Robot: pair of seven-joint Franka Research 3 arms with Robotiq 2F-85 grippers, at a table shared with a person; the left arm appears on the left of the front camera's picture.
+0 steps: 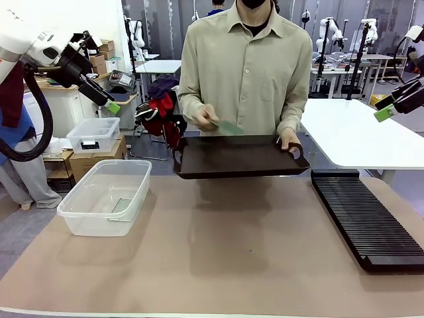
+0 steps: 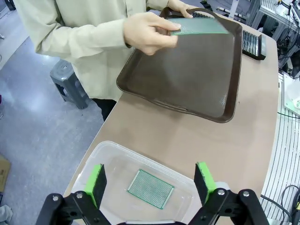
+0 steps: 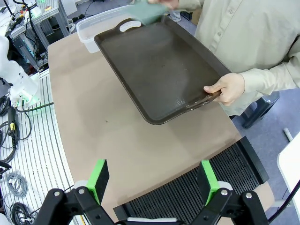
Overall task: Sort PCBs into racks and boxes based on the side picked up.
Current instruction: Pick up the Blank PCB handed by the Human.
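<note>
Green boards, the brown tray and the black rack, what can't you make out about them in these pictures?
- Thin green rectangular board in the person's hand: front view, blurred and partly covered by that hand; surface detail unreadable.
- Second green board in the clear plastic tub: front view, dimmed by the tub's translucent wall.
- Long black slotted rack: left wrist view, mostly hidden behind the dark brown rimmed tray.
</note>
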